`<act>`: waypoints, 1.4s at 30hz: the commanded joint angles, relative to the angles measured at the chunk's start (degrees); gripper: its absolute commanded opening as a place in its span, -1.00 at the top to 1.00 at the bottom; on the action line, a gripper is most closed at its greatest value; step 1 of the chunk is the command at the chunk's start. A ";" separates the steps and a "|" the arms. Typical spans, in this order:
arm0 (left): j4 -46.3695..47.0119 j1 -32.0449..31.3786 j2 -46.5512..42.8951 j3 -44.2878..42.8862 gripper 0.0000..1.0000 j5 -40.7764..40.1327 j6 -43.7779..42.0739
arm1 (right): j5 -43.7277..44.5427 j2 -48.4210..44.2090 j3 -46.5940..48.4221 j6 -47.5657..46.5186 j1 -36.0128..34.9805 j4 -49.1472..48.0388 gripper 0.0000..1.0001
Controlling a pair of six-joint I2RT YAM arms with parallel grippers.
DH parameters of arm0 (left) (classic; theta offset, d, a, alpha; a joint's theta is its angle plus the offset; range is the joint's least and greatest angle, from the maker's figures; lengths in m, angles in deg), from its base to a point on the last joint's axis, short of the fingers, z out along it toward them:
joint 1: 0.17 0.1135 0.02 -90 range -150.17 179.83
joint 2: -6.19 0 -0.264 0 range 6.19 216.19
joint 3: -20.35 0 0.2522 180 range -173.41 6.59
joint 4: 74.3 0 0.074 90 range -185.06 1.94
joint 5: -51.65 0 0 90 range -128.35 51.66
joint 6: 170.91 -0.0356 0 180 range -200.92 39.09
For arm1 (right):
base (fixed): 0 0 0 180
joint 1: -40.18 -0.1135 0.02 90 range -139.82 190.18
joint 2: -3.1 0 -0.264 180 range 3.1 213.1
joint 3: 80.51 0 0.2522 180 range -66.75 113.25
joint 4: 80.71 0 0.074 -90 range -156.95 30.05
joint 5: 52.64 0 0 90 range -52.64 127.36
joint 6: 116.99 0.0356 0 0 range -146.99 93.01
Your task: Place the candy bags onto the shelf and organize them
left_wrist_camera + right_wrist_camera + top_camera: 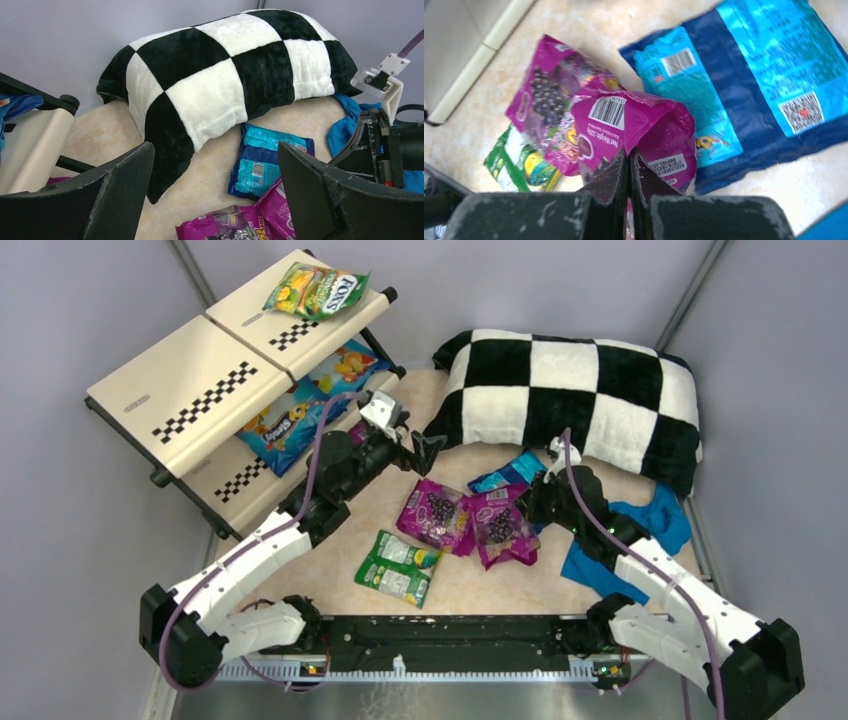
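our right gripper (pixel 629 152) is closed completely, and as far as we can see a fold of the magenta bag (pixel 624 117) is pinched between its tips. the rest of this bag hangs from the tips, directly under and ahead of the gripper. a blue bag (pixel 744 90) lies just beyond it to the right, partly covered by the magenta one. a second magenta bag (pixel 541 95) touches it on the left. the left gripper (pixel 216 147) is wide open and holds nothing. we judge the bag to be light, soft and glossy, so the film may slip out. a hold on the flat sealed edge seems safer than on the puffy middle. the shelf (pixel 190 390) stands well apart from the right gripper, on the far side of the left gripper.
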 commanded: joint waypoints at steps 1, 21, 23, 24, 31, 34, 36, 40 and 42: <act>0.72 -0.60 0.99 -3.29 -0.97 -0.05 -0.16 | -6.03 -0.41 8.68 -5.29 0.40 -2.75 1.00; -24.47 -0.93 -0.75 -4.98 -0.97 6.48 28.24 | -15.97 3.03 16.21 -8.74 0.41 -2.55 1.00; -20.69 0.81 -3.53 0.23 -0.97 10.38 33.88 | -16.94 3.54 17.83 -9.55 0.39 -2.22 1.00; -19.08 1.09 -4.36 2.12 -0.97 11.59 35.50 | -18.01 3.92 18.80 -9.92 0.37 -1.86 1.00; -18.79 1.14 -7.03 7.10 -0.94 12.93 40.81 | -28.50 8.47 22.13 -5.84 0.43 -8.39 1.00; -20.49 1.12 -9.39 7.36 -0.94 10.62 40.31 | -37.06 12.30 22.77 0.51 0.41 -15.94 1.00; -23.15 1.12 -10.48 6.79 -0.94 7.71 39.20 | -40.18 15.70 23.64 3.48 0.38 -18.73 1.00; -28.06 1.15 -10.27 6.02 -0.89 3.57 37.04 | -45.92 24.39 28.37 5.40 0.39 -17.78 1.00; -28.62 1.14 -9.65 6.56 -0.87 2.56 37.29 | -49.45 28.69 30.37 5.57 0.36 -16.39 1.00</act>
